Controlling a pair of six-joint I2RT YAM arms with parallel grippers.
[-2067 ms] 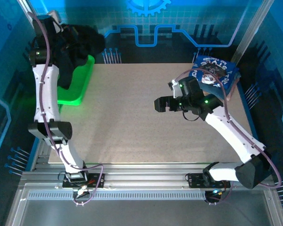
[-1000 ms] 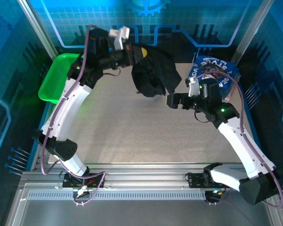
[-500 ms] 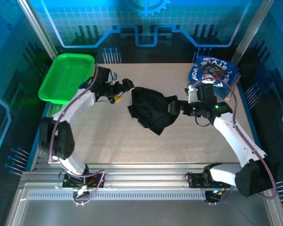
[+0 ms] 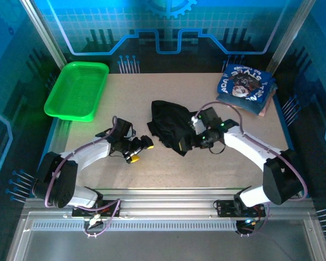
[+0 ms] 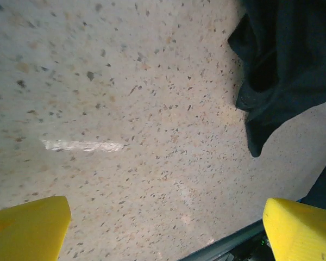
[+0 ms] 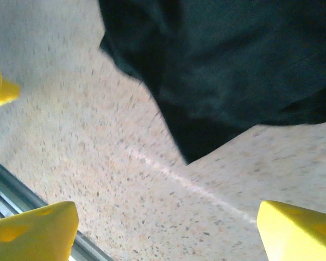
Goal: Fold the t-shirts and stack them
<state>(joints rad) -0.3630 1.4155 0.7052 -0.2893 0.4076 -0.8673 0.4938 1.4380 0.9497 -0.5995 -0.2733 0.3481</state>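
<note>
While the left end effector (image 5: 163, 228) and right end effector (image 6: 163, 231) are spread wide, layers of the crumpled black t-shirt (image 4: 171, 126) could be pinched together.

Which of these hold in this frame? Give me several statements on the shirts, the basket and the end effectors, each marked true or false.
1. The black shirt lies crumpled on the table. True.
2. The left end effector grips the black shirt. False: it is open over bare table beside the shirt.
3. The folded blue shirts sit at the table's far right corner. True.
4. The green basket stands at the far right. False: it stands at the far left.
</note>
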